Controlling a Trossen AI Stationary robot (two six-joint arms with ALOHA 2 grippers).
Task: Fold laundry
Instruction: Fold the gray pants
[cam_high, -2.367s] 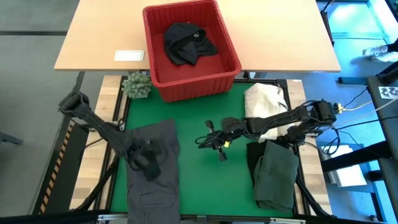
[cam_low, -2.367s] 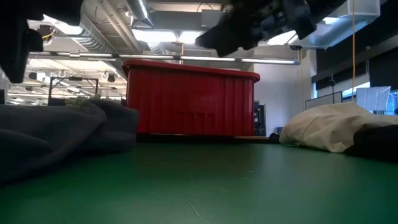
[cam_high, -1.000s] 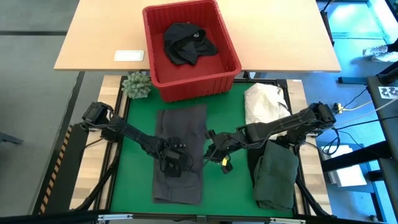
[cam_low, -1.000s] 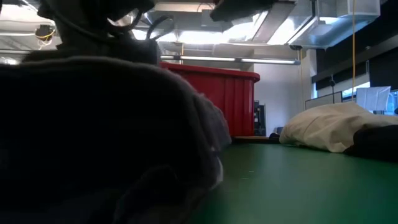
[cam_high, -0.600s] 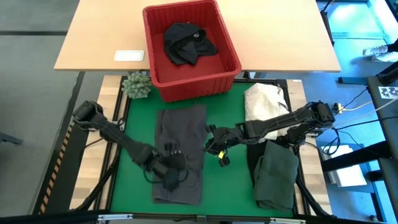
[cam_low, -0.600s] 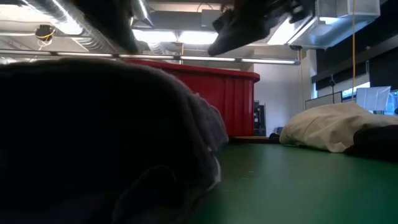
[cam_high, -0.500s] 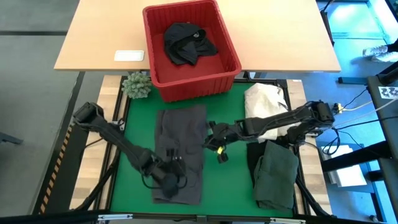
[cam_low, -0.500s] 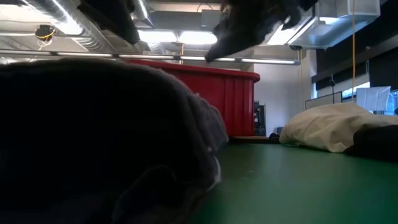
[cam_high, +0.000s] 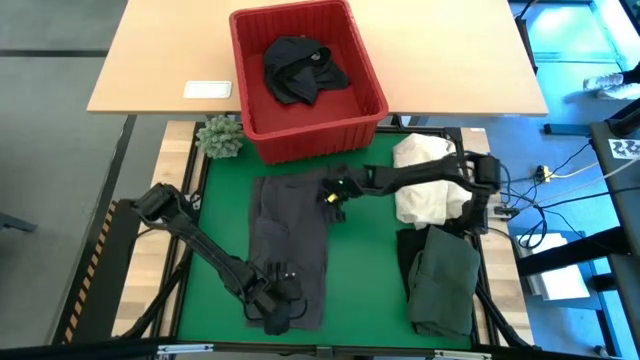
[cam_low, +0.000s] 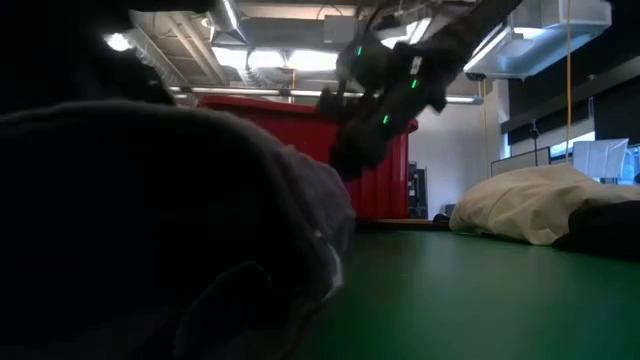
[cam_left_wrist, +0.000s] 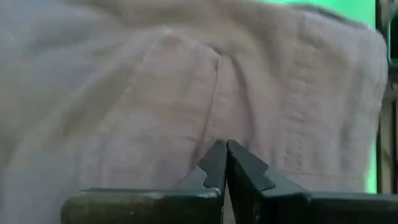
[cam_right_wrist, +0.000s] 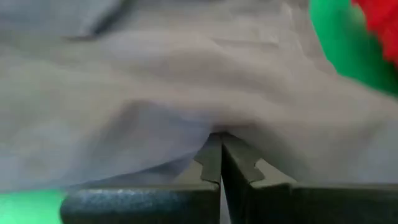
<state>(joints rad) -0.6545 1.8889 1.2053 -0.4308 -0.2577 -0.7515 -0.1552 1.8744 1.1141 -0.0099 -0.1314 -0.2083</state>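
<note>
A dark grey garment (cam_high: 288, 225) lies spread lengthwise on the green mat (cam_high: 365, 290), from just before the red basket (cam_high: 312, 134) toward the near edge. My left gripper (cam_high: 280, 306) is at its near end, shut on the cloth (cam_left_wrist: 155, 93). My right gripper (cam_high: 331, 194) stands shut at the garment's far right corner (cam_right_wrist: 186, 81), slanting down in the low view (cam_low: 342, 158). A black garment (cam_high: 300, 68) lies in the basket. A folded dark green garment (cam_high: 442, 282) lies at the near right. My left gripper pinches a raised crease of the grey cloth (cam_left_wrist: 214, 127) between its fingertips, a little in from the stitched near hem (cam_left_wrist: 303, 106). The fingers slant down from above. The near part of the garment bulges up from the mat. My right gripper's shut fingertips (cam_right_wrist: 211, 152) stand at a bulge of cloth (cam_right_wrist: 217, 121); I cannot tell whether they touch it.
A cream-white cloth heap (cam_high: 424, 180) lies at the far right of the mat, under the right arm. A small green plant (cam_high: 220, 136) stands at the mat's far left corner. A white card (cam_high: 208, 89) lies on the wooden table behind. Bare mat shows between the two garments.
My left gripper has gone along the grey garment from its middle toward the table's near edge. My right gripper has gone toward the far edge and down, from beside the garment's right side to its far right corner. The garment has stayed spread out.
</note>
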